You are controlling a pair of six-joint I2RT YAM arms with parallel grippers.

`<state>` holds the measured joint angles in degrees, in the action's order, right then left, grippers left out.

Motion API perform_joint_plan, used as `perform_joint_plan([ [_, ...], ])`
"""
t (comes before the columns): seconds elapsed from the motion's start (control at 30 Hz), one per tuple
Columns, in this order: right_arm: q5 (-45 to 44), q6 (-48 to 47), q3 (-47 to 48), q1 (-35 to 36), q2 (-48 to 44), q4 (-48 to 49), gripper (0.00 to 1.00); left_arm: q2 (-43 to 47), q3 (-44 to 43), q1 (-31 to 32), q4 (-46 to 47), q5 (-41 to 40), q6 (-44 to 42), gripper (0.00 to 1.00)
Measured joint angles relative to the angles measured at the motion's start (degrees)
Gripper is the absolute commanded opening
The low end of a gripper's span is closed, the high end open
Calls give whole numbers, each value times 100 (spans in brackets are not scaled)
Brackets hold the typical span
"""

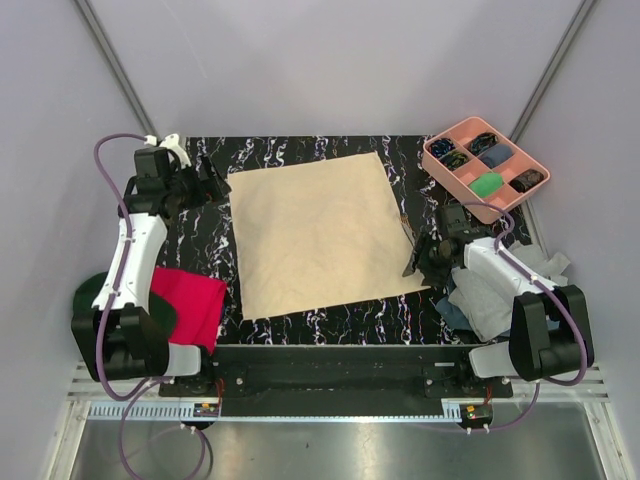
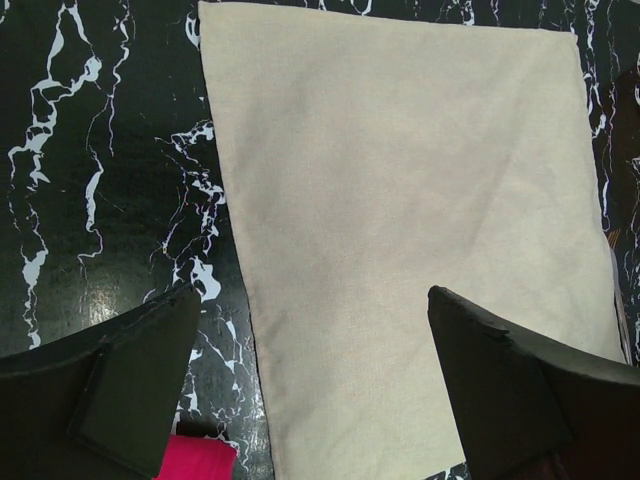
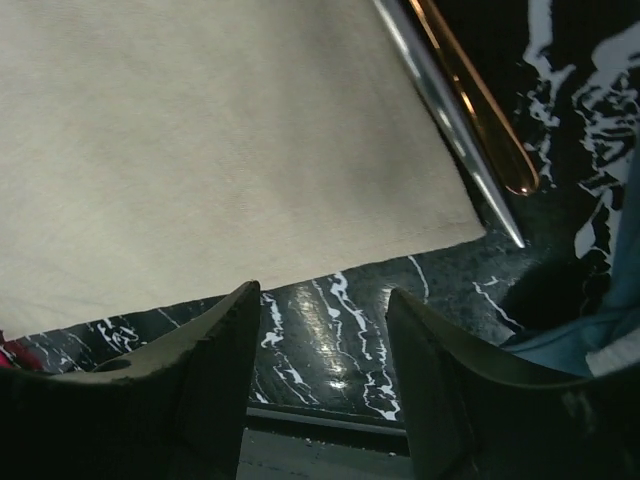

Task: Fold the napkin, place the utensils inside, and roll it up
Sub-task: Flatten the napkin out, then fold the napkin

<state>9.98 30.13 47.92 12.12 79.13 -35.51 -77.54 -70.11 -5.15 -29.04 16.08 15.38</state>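
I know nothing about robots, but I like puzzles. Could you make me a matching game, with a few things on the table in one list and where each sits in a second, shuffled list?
Things:
1. napkin
2. red cloth
3. pink tray
4. utensils

Places:
A. far right corner of the table
B. along the napkin's right edge
C. spread flat in the middle
D. near left edge

Pairs: 1-C, 2-D, 3-A, 4-B
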Motion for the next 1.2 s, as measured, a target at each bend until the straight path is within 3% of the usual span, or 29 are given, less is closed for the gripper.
perform_joint_plan([
  [0.33, -348, 380, -435, -671, -151, -74, 45, 275, 0, 0, 0, 50, -44, 99],
  [1.2, -573, 474, -592, -892, 422, 485, 36, 275, 0, 0, -2, 264, -39, 99],
])
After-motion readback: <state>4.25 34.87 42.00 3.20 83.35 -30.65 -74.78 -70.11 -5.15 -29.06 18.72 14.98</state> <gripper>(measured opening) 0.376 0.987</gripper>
